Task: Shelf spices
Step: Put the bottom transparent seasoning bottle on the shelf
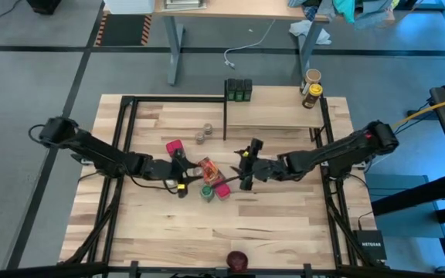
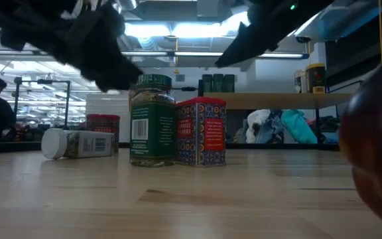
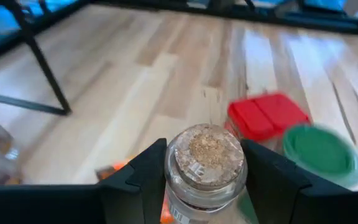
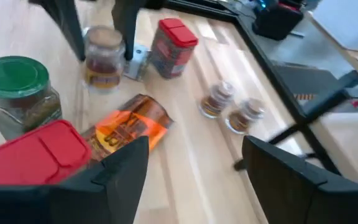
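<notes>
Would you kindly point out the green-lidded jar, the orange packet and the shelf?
green-lidded jar (image 4: 15, 76): right wrist view, on its lid.
orange packet (image 4: 129, 126): right wrist view, on its face.
shelf (image 1: 273, 104): high view, bare middle of the board.

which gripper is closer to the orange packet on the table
Left. The left gripper sits right beside the orange packet, fingers around a cork-topped jar. The right gripper hangs open, farther off on the packet's other side.

Left arm stretched toward table centre, left gripper (image 1: 181, 179) fingers (image 3: 143, 174) clamped either side of something. Right arm reaching in opposite, right gripper (image 1: 246, 166) fingers (image 4: 124, 163) spread, holding nothing.
</notes>
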Controlling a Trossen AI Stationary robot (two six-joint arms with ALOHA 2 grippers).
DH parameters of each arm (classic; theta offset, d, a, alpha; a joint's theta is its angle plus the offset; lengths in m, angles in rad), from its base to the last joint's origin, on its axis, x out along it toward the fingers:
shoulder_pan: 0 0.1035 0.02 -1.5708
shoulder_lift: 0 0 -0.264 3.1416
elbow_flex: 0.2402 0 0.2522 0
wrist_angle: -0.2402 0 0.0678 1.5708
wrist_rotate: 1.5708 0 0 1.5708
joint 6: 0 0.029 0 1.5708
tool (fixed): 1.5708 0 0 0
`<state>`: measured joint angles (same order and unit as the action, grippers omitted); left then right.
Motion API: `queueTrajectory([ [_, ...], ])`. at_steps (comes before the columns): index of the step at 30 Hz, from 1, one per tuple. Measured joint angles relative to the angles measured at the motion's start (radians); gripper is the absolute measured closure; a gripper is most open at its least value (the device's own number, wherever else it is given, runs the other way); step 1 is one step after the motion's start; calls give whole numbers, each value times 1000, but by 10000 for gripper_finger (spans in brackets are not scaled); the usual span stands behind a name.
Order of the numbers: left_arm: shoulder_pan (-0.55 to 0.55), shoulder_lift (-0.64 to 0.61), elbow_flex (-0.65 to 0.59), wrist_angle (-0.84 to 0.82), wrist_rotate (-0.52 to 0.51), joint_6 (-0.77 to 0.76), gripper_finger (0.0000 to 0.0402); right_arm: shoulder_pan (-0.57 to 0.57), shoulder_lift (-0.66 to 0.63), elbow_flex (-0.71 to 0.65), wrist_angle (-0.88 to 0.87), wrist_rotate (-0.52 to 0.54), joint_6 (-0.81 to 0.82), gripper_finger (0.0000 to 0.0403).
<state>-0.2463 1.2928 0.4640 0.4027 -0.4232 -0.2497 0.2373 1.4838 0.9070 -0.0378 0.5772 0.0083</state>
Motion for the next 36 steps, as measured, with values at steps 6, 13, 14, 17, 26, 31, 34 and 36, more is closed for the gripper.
queueTrajectory([
  [6, 35, -86, 102, -55, -33, 114, 231, 1, -110, 0, -173, 8, 124, 139],
  [13, 121, -50, 233, -82, -36, 190, 230, 1, -227, 0, -341, 155, 233, 139],
  [14, 134, -34, 252, -82, -35, 205, 230, 1, -244, 0, -368, 178, 247, 139],
  [17, 177, 17, 321, -79, -35, 237, 229, 0, -293, 0, -427, 250, 273, 139],
  [26, 320, 281, 580, -78, 72, 292, 229, -2, -429, 0, -535, 341, 272, 139],
  [31, 407, 423, 704, -80, 111, 307, 229, -2, -501, 0, -616, 377, 275, 139],
  [34, 453, 476, 750, -90, 132, 306, 229, -2, -531, 0, -635, 382, 279, 139],
  [36, 484, 499, 780, -89, 134, 306, 229, -2, -544, 0, -641, 388, 270, 139],
])
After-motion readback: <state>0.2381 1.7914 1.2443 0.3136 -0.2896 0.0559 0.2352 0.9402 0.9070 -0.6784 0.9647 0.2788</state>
